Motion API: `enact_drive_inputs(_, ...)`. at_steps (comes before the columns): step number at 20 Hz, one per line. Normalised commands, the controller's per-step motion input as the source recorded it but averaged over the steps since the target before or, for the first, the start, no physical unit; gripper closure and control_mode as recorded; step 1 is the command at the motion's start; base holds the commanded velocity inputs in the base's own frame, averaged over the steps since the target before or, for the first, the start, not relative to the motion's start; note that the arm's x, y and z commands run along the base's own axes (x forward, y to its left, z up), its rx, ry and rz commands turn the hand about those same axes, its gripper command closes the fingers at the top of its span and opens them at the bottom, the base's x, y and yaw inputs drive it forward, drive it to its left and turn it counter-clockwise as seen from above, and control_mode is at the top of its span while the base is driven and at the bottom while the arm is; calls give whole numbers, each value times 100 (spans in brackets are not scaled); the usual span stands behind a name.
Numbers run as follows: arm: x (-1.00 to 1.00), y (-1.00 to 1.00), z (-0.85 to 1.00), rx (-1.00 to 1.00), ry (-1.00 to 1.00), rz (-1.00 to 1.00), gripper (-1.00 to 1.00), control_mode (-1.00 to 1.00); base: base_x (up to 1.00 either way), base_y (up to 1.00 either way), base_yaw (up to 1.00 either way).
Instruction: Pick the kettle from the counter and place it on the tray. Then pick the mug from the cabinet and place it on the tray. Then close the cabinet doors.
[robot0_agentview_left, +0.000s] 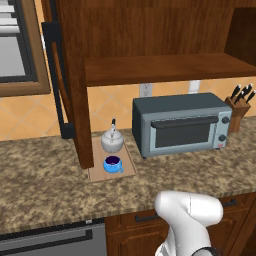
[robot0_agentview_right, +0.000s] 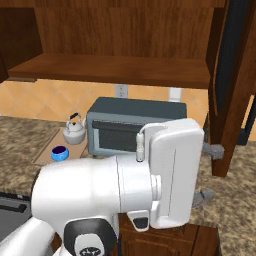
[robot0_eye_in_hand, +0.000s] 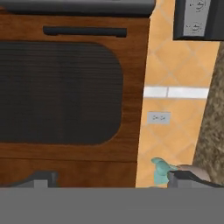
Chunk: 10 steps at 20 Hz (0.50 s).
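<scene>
On the far left a window frame sits against the tiled wall. Next to it the left one of the cabinet doors stands swung out, edge-on to me, its dark bar handle running down its outer side. At the foot of that door the tray lies flat on the counter, and both small things are on it: the kettle at the back, upright with its dark handle arched over the lid, and the mug just in front of it, nearer the counter edge, close to the kettle but not clearly touching.

Just right of the tray stands a grey toaster oven, under the wooden shelf of the cabinet. A knife block sits at the far right of the counter, by the wall.

From the other side, the right cabinet door also hangs open, jutting out toward me past the toaster oven. The arm's big white wrist fills the foreground there, and the gripper reaches toward that door's lower part; its grey fingers are spread wide apart with nothing between them. Looking along the hand, I see the dark arched panel of another, closed cabinet.
</scene>
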Motion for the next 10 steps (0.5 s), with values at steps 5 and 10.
enact_drive_inputs(5, -26, -37, 1, -1, 4, 0, -100, -100, 0, 0, 0)
enact_drive_inputs(10, -3, -30, 4, 1, 11, 2, -100, -100, 0, 0, 0)
